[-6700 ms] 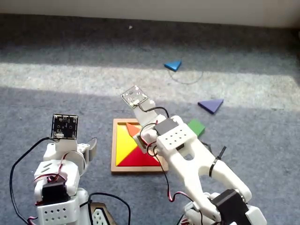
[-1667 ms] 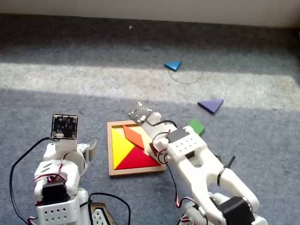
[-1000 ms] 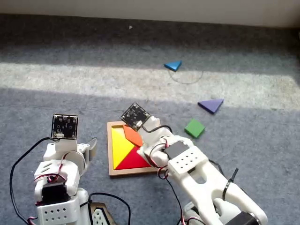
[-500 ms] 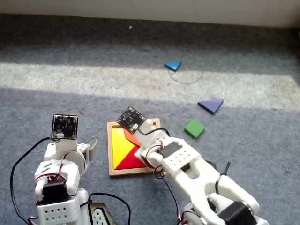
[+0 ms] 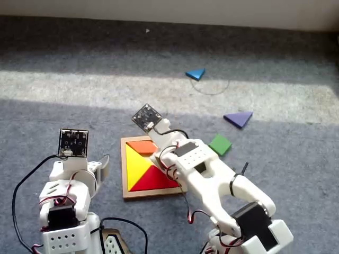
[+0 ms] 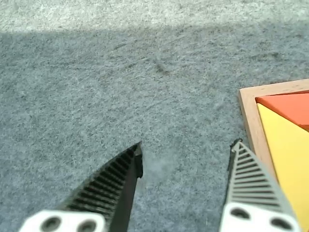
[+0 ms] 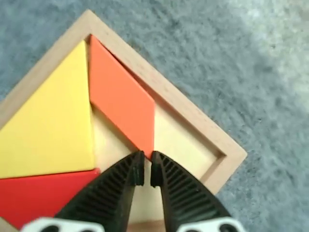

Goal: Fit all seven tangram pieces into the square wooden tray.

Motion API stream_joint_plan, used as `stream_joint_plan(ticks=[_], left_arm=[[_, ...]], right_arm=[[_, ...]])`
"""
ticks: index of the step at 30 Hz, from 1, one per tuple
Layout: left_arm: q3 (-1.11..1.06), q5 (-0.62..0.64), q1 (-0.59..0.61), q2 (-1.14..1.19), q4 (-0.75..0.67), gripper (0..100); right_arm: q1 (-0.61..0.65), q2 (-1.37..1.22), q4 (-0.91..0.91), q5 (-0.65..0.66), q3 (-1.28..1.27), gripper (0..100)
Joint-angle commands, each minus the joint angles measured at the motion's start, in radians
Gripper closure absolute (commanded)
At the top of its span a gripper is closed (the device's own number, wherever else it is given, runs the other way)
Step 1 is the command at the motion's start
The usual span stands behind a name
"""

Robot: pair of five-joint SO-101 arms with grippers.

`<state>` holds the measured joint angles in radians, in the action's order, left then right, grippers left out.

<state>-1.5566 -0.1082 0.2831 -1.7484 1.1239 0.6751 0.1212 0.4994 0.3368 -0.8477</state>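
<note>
The right gripper [image 7: 146, 169], jaws all but closed on nothing, hovers at a corner of the orange parallelogram [image 7: 120, 94], seemingly to nudge it flush inside the square wooden tray [image 7: 186, 107] (the left gripper [image 6: 188, 144] gapes empty over carpet [image 6: 96, 72]).

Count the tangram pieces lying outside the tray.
3: blue triangle on the sunlit strip, purple triangle nearer, green square nearest the tray. Another may hide under the right arm.

Grey carpet [image 5: 79, 84] (sunlit band across it) bears tray [image 5: 151, 193], blue triangle [image 5: 196, 74], purple triangle [image 5: 238, 119], green square [image 5: 220, 144].
</note>
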Motion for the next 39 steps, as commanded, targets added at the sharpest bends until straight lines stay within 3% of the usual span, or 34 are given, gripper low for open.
stream_joint_plan(ticks=[1, 7, 17, 22, 27, 39], left_arm=[[0.012, 0.003, 0.004, -0.012, -0.018, 71], [0.012, 0.003, 0.004, -0.012, -0.018, 71], [0.012, 0.003, 0.004, -0.012, -0.018, 71], [0.012, 0.003, 0.004, -0.012, -0.018, 71], [0.012, 0.003, 0.004, -0.012, -0.018, 71], [0.012, 0.003, 0.004, -0.012, -0.018, 71]], right_arm=[[0.025, -0.024, -0.016, -0.011, 0.028, 97.5], [0.071, -0.035, -0.065, -0.012, 0.027, 97.5], [0.024, 0.062, -0.116, -0.015, 0.021, 97.5], [0.022, 0.14, -0.116, -0.155, 0.018, 97.4], [0.015, 0.156, -0.108, -0.17, 0.015, 97.4], [-0.245, 0.337, 0.239, -0.169, 0.027, 95.4]])
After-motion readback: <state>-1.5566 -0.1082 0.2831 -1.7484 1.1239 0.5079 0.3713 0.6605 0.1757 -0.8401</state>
